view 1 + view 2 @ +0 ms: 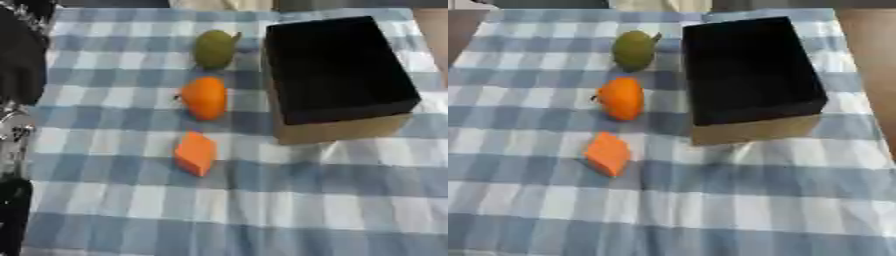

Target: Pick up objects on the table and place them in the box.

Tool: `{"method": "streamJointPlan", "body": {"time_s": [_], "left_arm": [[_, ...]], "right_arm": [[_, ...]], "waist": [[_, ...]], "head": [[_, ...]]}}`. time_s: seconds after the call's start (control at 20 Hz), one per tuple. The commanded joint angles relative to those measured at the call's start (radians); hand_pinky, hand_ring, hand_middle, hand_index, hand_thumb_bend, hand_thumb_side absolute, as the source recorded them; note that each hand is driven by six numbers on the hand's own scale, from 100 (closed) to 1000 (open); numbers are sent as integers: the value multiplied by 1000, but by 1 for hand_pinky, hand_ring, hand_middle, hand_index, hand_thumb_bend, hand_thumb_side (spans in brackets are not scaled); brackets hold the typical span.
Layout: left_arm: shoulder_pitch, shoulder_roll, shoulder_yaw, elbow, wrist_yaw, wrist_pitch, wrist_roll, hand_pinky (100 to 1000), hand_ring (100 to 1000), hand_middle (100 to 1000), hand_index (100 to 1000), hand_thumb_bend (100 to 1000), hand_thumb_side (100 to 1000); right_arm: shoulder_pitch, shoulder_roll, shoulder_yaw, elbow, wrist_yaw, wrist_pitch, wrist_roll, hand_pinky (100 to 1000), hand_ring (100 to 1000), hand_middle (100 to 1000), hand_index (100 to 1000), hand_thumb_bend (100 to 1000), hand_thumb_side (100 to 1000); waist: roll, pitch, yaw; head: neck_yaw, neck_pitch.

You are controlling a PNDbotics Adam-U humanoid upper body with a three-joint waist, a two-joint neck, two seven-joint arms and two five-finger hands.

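Observation:
A cardboard box point(754, 131) with a dark inside stands open at the right of the checked cloth. To its left three things lie in a row on the cloth. At the far end is a green pear-shaped fruit point(634, 49), in the middle an orange fruit point(620, 98), and nearest an orange block point(607, 153). Nothing shows inside the box. Black and silver parts of my left arm point(16, 125) run down the left edge of the left eye view, well left of the row. I cannot make out the left hand's shape. My right hand is out of sight.
The blue and white checked cloth point(737, 210) covers the table. Brown table surface point(872, 60) shows past its right edge. Something pale point(658, 5) sits at the far edge.

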Motion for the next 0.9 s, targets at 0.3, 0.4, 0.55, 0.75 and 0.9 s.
{"method": "streamJointPlan", "body": {"time_s": [0.3, 0.4, 0.55, 0.75, 0.9], "left_arm": [[-218, 99, 6, 186, -168, -25, -18, 886, 815, 818, 889, 100, 668], [-291, 115, -1, 283, -240, -29, -25, 890, 820, 822, 889, 100, 661], [-403, 126, -23, 472, -366, -45, -42, 893, 825, 829, 892, 100, 659], [-532, 101, -40, 703, -536, -89, -74, 902, 834, 838, 906, 100, 677], [-623, 71, -43, 846, -652, -130, -92, 905, 842, 839, 915, 100, 662]], "right_arm": [[19, -30, -3, -10, 12, -4, 2, 902, 935, 456, 898, 100, 445], [24, -32, -1, -10, 14, -3, 3, 902, 937, 454, 899, 100, 452], [27, -33, 3, -10, 16, -1, 7, 903, 941, 453, 900, 100, 462], [28, -33, 8, -10, 16, 2, 14, 903, 943, 449, 900, 100, 466], [24, -34, 13, -10, 13, 3, 19, 903, 944, 449, 900, 100, 470]], "waist": [[15, -53, 0], [19, -56, 1], [24, -58, 0], [26, -58, -5], [29, -56, -11]], "head": [[-7, 9], [-6, 13], [-7, 15], [-8, 20], [-3, 23]]}}
